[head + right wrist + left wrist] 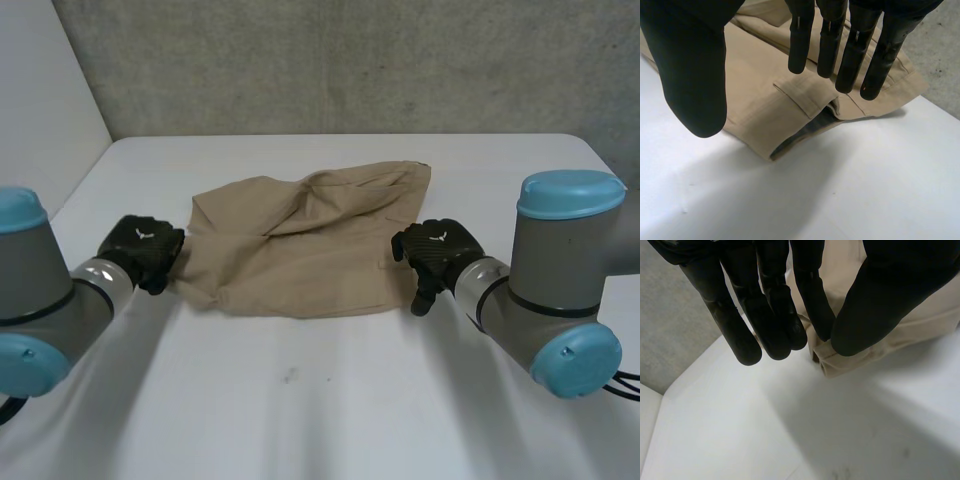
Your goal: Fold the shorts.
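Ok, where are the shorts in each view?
Head view: shorts mid-table, between left robot hand and right robot hand.
Left wrist view: shorts, a corner at that hand's fingertips.
Right wrist view: shorts under that hand's fingers.
Shared landmark: the white table.

Both arms are reaching forward over the table, the left arm [45, 300] angling in from one side and the right arm [560, 275] from the other. The left hand [143, 250] is pointing straight fingers [742, 335] downward, thumb close beside them. The right hand [437, 255] is hanging with fingers [801, 45] straight and thumb spread wide.
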Robot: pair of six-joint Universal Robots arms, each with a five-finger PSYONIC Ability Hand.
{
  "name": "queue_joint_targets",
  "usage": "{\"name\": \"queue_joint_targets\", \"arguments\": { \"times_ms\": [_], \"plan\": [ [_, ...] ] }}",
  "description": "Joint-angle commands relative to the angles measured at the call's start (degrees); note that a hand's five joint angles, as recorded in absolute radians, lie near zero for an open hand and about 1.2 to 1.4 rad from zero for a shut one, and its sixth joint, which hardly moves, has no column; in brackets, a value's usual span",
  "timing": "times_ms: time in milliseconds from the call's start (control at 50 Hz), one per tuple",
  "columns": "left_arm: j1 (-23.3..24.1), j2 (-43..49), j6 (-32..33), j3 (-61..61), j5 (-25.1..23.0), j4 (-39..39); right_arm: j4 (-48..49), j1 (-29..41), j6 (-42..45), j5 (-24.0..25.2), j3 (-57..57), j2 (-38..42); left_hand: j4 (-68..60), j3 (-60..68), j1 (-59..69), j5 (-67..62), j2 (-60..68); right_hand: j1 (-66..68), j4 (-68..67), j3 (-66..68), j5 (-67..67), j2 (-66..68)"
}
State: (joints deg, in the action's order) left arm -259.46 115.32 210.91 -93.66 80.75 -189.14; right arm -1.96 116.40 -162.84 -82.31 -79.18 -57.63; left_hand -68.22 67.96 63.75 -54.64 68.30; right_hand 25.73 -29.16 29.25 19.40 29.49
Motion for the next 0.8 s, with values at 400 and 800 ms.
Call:
{"name": "queue_joint_targets", "arguments": {
  "times_ms": [400, 800],
  "plan": [
    [-0.44, -3.88, -8.06, 2.17, -0.06, 3.07, 2.31, 0.76, 2.87, 0.57, 9.3, 12.88, -11.78, 12.04, 16.25, -15.36, 11.7, 18.83, -15.4, 15.31, 15.16, 15.07],
    [-0.26, -3.7, -7.97, 2.17, -0.06, 3.16, 2.23, 0.85, 4.89, 0.66, 17.04, 17.46, -11.78, 12.04, 16.25, -15.36, 11.7, 44.17, -40.74, 40.65, 40.5, 40.41]
  ]
}}
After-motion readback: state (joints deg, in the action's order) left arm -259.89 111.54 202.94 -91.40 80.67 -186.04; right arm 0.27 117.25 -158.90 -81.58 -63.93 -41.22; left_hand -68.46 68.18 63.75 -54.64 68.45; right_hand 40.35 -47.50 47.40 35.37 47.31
